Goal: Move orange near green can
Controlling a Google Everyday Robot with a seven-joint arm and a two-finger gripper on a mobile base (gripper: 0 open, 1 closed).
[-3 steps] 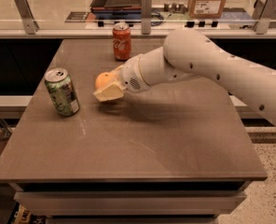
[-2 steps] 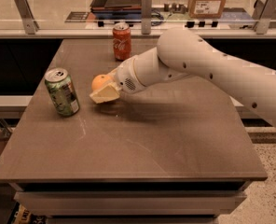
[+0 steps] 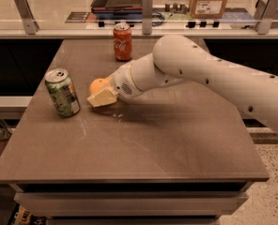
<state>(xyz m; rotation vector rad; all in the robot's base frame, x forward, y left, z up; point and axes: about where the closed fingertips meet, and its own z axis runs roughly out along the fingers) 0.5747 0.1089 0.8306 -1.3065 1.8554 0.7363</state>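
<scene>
The orange (image 3: 98, 85) sits between the fingers of my gripper (image 3: 101, 93), low over the brown table (image 3: 167, 139). A cream finger pad (image 3: 103, 98) covers the orange's front side. The gripper is starting to open around the orange. The green can (image 3: 63, 92), with a white label patch and silver top, stands upright on the table just left of the gripper, a small gap apart. My white arm reaches in from the right.
A red cola can (image 3: 122, 41) stands upright at the back of the table, behind the gripper. A counter with a rail, a tray and a cardboard box (image 3: 209, 1) runs behind the table. The table's left edge lies just beyond the green can.
The gripper has carried the orange a little to the left, closer to the green can. The cans have not moved.
</scene>
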